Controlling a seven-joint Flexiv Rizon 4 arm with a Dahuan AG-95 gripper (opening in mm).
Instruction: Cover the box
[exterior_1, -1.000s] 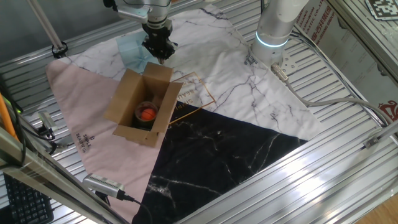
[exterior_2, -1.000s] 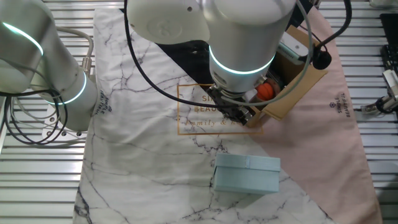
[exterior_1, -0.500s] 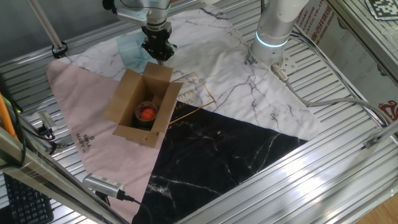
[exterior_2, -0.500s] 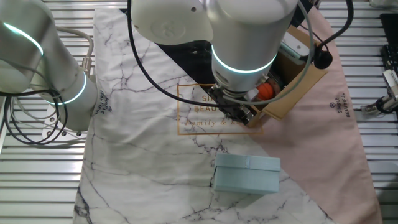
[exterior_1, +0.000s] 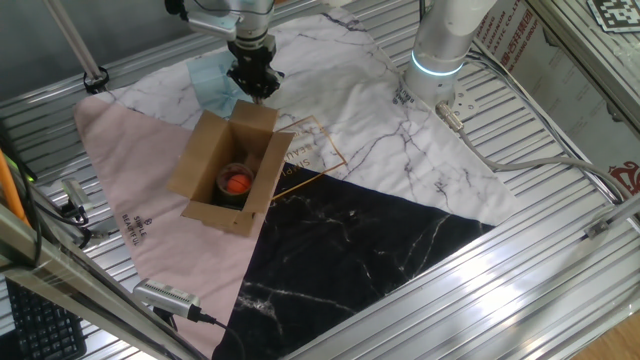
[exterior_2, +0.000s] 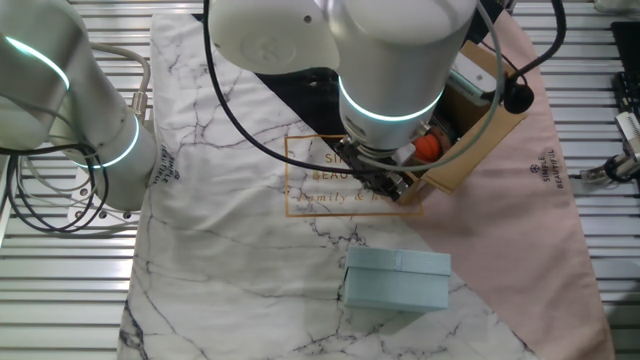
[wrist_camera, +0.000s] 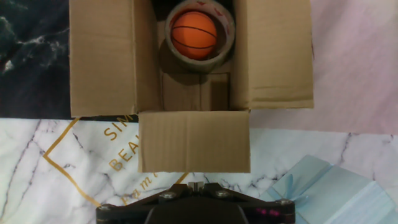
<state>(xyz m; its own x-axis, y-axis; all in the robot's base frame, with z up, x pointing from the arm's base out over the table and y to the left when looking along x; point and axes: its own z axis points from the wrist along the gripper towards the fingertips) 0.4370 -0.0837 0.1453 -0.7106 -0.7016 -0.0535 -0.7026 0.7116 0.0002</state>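
Cardboard box lies open; gripper hangs above its near flap, fingers together.

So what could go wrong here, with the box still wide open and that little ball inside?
1. The gripper hovers just beyond the box's near flap, which lies flat outward. Pushing it badly could slide the light carton across the cloth instead of folding the flap.
2. The orange ball sits in the hole of a tape roll inside; a jolt might knock it loose.
3. The blue box lies close by and could be bumped.
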